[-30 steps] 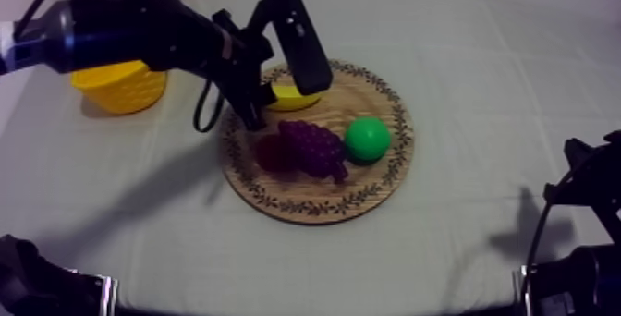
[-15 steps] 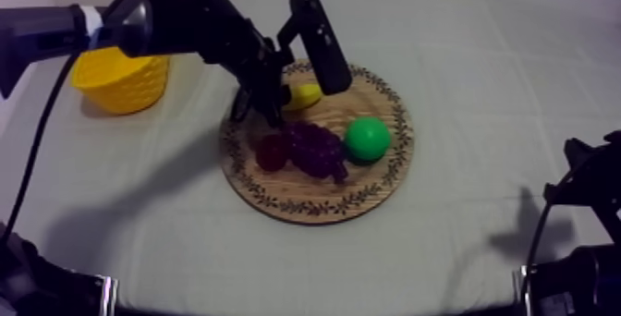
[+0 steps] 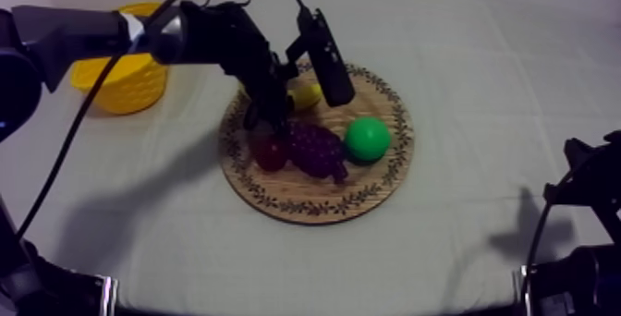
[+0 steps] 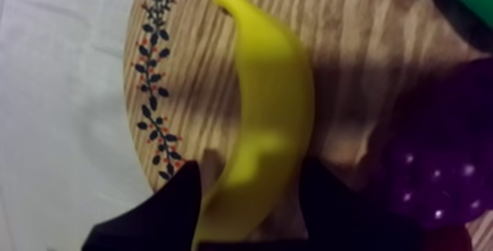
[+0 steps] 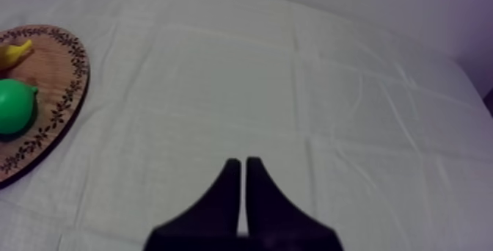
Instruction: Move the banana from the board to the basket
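The yellow banana (image 3: 306,94) lies on the far left part of the round wooden board (image 3: 370,204). My left gripper (image 3: 281,109) has come down over it from the upper left. Seen from the left wrist, the banana (image 4: 271,100) runs lengthwise between my two black fingers, and the gripper (image 4: 249,191) is open and straddles its near end. The banana rests on the board (image 4: 183,63). The yellow basket (image 3: 120,87) stands on the cloth left of the board. My right gripper (image 5: 243,167) is shut on nothing and hangs over bare cloth at the right.
On the board also lie purple grapes (image 3: 314,149), a small red fruit (image 3: 270,153) and a round green fruit (image 3: 368,139); the grapes (image 4: 447,158) sit just beside my left fingers. My right arm (image 3: 591,186) rests low at the table's right edge.
My left arm has dropped lower over the board, bringing its fingers down around the banana. The right arm has not moved.
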You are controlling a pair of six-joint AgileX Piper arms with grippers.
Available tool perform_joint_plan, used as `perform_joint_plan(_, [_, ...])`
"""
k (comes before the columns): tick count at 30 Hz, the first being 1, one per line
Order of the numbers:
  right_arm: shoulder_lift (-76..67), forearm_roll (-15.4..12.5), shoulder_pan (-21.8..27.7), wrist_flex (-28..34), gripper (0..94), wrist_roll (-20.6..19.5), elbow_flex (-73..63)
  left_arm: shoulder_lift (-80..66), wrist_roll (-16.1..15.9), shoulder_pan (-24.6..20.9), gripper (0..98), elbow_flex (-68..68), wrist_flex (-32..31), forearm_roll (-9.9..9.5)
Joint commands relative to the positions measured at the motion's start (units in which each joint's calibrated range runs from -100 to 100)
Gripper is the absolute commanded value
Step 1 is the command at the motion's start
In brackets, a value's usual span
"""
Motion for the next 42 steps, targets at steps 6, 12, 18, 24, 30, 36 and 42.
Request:
perform_joint_plan(6, [-0.02, -0.02, 0.02, 0.01, 0.3, 0.00, -0.03, 2.55, 0.52, -0.50, 40.1, -3.56, 1.24, -0.19])
perform_joint_plan(12, [-0.02, -0.02, 0.02, 0.01, 0.3, 0.01, -0.03, 3.23, 2.74, -0.25, 26.2, -5.87, 2.27, -1.37])
perform_joint_plan(18, [-0.02, -0.02, 0.02, 0.01, 0.3, -0.01, -0.03, 0.85, 4.27, -0.08, 18.4, -8.48, 7.57, -3.03])
perform_joint_plan(24, [-0.02, -0.02, 0.02, 0.01, 0.3, -0.02, -0.03, -6.27, 4.43, -0.43, 15.4, -12.63, 17.45, -5.36])
perform_joint_plan(30, [-0.02, -0.02, 0.02, 0.01, 0.3, 0.01, -0.03, -14.35, 4.44, -3.61, 16.3, -14.83, 24.64, -7.86])
perform_joint_plan(36, [-0.02, -0.02, 0.02, 0.01, 0.3, 0.01, -0.03, -20.49, 4.98, -8.84, 15.6, -10.71, 24.26, -8.89])
perform_joint_plan(42, [-0.02, -0.02, 0.02, 0.01, 0.3, 0.01, -0.03, -23.50, 5.80, -14.97, 15.1, -3.90, 20.13, -8.97])
